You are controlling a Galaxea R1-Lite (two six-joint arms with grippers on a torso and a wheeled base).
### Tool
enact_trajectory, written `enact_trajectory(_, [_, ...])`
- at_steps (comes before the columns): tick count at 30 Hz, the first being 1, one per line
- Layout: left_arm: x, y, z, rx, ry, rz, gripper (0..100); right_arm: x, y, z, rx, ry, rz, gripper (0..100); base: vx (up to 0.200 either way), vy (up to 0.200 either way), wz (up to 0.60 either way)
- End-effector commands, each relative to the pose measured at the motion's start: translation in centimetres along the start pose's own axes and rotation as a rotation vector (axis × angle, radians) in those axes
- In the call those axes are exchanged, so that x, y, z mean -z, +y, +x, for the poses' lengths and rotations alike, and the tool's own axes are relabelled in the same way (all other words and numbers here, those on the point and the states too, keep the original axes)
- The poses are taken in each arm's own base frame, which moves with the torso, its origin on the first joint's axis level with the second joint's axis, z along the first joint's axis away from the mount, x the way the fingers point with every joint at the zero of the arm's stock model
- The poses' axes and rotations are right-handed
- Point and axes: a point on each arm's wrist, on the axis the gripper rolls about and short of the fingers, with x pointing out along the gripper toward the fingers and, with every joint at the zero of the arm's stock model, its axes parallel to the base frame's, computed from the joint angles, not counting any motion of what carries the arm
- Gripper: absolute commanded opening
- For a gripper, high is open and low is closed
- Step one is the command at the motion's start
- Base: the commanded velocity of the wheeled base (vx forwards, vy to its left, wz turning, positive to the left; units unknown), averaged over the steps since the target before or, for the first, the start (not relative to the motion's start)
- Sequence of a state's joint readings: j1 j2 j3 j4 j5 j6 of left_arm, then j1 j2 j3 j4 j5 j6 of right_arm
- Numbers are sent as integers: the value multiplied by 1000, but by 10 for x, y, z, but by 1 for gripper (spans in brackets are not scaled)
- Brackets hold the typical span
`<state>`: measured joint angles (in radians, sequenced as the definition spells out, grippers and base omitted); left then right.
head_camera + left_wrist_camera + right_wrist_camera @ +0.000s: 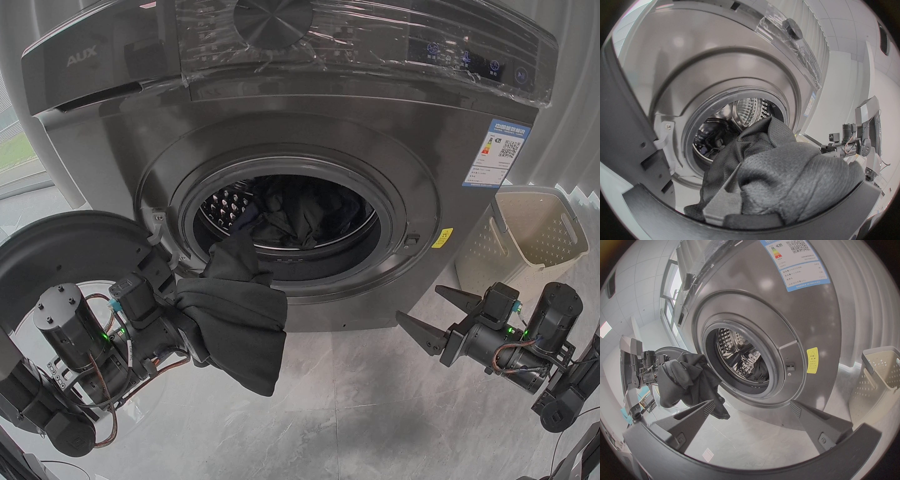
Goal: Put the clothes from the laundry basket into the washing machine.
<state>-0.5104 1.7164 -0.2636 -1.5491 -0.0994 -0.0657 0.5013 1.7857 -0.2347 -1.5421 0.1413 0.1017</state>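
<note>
The grey washing machine (350,125) stands with its round door (62,250) swung open to the left. Dark clothes (300,212) lie inside the drum (747,112). My left gripper (190,331) is shut on a black garment (240,319) just in front of the lower left rim of the opening; the cloth's upper end touches the rim and the rest hangs down. In the left wrist view the garment (787,175) drapes over one finger (723,203). My right gripper (417,303) hangs open and empty, low at the machine's right front (750,407). The cream laundry basket (537,237) stands right of the machine.
Grey tiled floor (350,412) spreads in front of the machine. The basket (878,377) sits close behind my right arm, against a pale corrugated wall (569,137). The open door stands just behind my left arm.
</note>
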Motion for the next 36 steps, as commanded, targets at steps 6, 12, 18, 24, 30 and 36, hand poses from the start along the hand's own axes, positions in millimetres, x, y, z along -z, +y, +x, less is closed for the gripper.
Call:
enact_trajectory(6, [9, -1, 3, 5, 34, -1, 0, 14, 18, -13, -71, 78, -1, 100, 0, 0, 0])
enact_trajectory(12, [9, -3, 3, 11, 36, -5, 0, 15, 23, -16, -90, 84, -2, 100, 0, 0, 0])
enact_trajectory(18, [15, -5, 5, 20, 57, -3, 0, 15, 25, -16, -100, 84, -2, 100, 0, 0, 0])
enact_trajectory(24, [16, -21, 7, 84, 63, -15, 0, 17, 34, -18, -138, 97, -2, 100, 0, 0, 0])
enact_trajectory(30, [37, -34, 37, 104, 96, -6, 0, 15, 47, -19, -191, 89, 1, 100, 0, 0, 0])
enact_trajectory(36, [47, -25, 87, 70, 36, -13, 0, 17, 47, -21, -193, 99, 2, 100, 0, 0, 0])
